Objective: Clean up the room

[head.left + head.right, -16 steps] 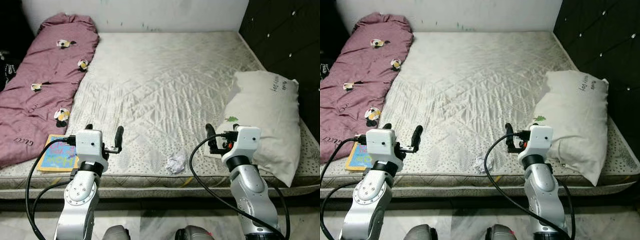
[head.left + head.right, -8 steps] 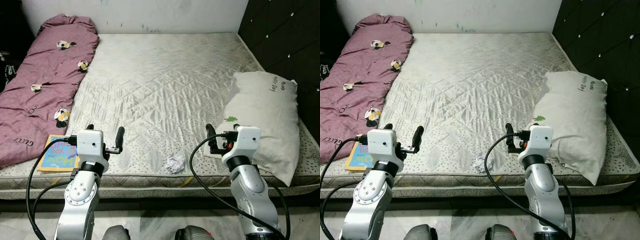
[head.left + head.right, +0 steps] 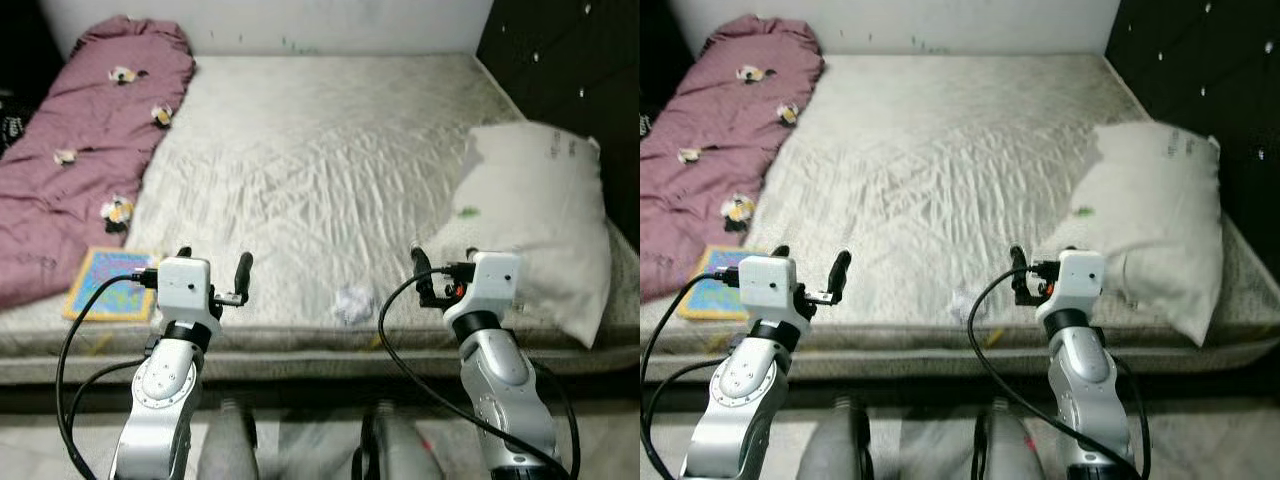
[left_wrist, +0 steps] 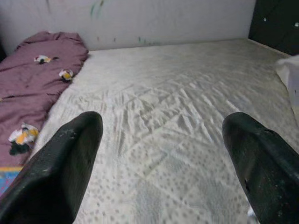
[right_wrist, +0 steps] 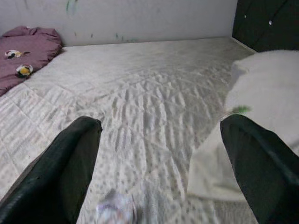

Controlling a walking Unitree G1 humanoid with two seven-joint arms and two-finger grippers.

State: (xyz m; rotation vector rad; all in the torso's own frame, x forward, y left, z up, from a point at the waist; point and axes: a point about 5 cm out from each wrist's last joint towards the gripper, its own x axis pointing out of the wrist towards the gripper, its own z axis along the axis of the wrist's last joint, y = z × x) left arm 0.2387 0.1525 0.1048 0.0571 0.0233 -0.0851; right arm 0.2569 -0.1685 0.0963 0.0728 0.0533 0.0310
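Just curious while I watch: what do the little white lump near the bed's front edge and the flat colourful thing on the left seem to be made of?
The white lump looks like crumpled paper or tissue: matte, with creased folds, though blurred. The colourful thing seems a thin book or card with a printed cover, flat and stiff-edged.

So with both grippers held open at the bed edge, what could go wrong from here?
The crumpled paper sits near the mattress edge between the left gripper and right gripper; a clumsy pinch could push it off onto the floor. The right gripper is close to the pillow and might snag it. The views are blurred, so aiming now looks unreliable.
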